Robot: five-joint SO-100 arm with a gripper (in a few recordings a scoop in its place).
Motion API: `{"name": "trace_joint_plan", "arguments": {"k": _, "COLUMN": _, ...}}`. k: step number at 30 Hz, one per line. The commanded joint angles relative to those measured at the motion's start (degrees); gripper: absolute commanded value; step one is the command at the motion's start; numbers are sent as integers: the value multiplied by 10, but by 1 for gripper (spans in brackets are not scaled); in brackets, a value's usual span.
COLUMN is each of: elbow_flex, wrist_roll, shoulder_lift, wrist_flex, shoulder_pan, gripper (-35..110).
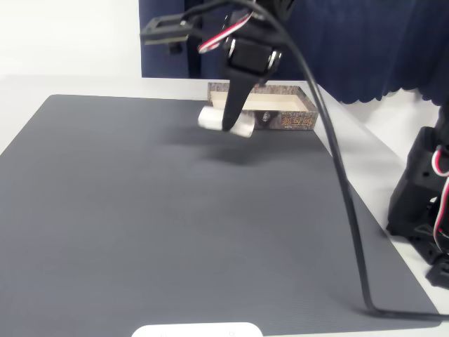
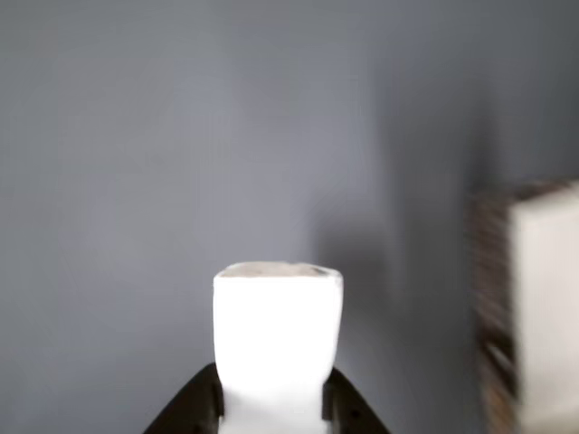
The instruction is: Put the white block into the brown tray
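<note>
Mat (image 1: 140,210), dark grey: bare working surface beneath. White block (image 1: 226,121): we log it lifted off the mat, clamped crosswise in the gripper (image 1: 230,125), whose black fingers (image 2: 197,405) close on its sides. Brown tray (image 1: 295,121): just right of the block, pale inside unoccupied. Pickup done; we judge carry-over and release outstanding.

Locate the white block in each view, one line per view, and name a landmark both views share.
Fixed view: the white block is upper centre, held off the grey mat by the end effector, just left of the brown tray's front wall.
Wrist view: the white block is bottom centre, clamped between the dark fingers.
Shared landmark: the brown tray, at the right edge in the wrist view.
</note>
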Motion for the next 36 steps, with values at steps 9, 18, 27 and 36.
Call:
{"name": "trace_joint_plan", "arguments": {"k": 9, "elbow_flex": -209, "wrist_roll": -76, "shoulder_lift": -120, "wrist_flex": 61, "shoulder_pan": 179, "gripper": 0}}
{"name": "trace_joint_plan", "arguments": {"k": 18, "elbow_flex": -381, "wrist_roll": -180, "shoulder_lift": -278, "wrist_flex": 78, "shoulder_pan": 253, "gripper": 0}}
{"name": "trace_joint_plan", "arguments": {"k": 27, "elbow_flex": -511, "wrist_roll": -178, "shoulder_lift": -387, "wrist_flex": 78, "shoulder_pan": 294, "gripper": 0}}
{"name": "trace_joint_plan", "arguments": {"k": 36, "elbow_flex": -541, "wrist_roll": -184, "shoulder_lift": -439, "wrist_flex": 76, "shoulder_pan": 301, "gripper": 0}}
